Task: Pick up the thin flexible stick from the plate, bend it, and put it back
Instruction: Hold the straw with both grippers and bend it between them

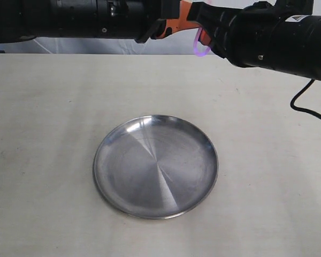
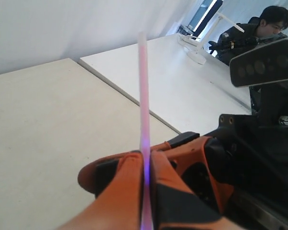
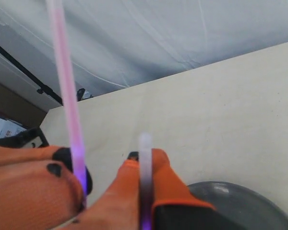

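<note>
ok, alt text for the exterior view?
At the top edge, two black arms meet, and the left end effector and right end effector hold a pink-purple stick bent into a small loop between them. Below, a round steel plate sits on a beige table with nothing in it.

1. The plate [image 1: 155, 174], lower centre of the exterior view: brushed steel, glossy, with fine radial brush marks.
2. The thin flexible stick [image 1: 196, 45], top centre: translucent pink-to-purple plastic, smooth and shiny.
3. The table [image 1: 43, 134]: off-white, matt, faintly mottled.
4. The left gripper [image 2: 145, 160]: orange plastic with a matt finish.
5. The backdrop [image 3: 182, 38], upper part of the right wrist view: white cloth, creased.
</note>
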Controlling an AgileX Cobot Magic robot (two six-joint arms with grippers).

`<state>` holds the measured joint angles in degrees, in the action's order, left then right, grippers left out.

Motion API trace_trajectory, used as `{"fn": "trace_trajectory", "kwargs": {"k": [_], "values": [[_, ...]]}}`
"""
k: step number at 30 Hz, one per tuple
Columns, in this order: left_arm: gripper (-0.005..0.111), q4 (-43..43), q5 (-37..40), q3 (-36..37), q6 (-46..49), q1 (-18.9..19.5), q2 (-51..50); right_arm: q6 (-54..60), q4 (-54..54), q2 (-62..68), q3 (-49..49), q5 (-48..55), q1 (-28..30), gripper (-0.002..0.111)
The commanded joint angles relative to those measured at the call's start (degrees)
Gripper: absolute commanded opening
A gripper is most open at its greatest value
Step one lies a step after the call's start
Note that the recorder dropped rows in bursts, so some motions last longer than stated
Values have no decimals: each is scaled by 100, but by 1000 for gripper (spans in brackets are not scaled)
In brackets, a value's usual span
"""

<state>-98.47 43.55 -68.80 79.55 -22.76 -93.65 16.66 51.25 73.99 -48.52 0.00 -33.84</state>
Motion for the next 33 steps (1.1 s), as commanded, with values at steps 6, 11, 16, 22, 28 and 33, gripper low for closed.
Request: {"fn": "trace_trajectory", "kwargs": {"k": [6, 11, 16, 22, 28, 33], "values": [[0, 298, -96, -19, -159, -47, -2, 38, -84, -38, -28, 329, -60, -1], [0, 321, -95, -19, -159, -47, -2, 114, -84, -38, -28, 363, -60, -1], [0, 340, -95, -19, -170, -47, -2, 197, -84, -38, -28, 415, -111, -1], [0, 424, -95, -19, -295, -47, -2, 306, -84, -38, -28, 281, -328, -1], [0, 644, -18, -19, -417, -47, -2, 304, -84, -38, -28, 271, -357, -1], [0, 657, 20, -19, -417, -47, -2, 304, -84, -38, -28, 271, -357, -1]]}}
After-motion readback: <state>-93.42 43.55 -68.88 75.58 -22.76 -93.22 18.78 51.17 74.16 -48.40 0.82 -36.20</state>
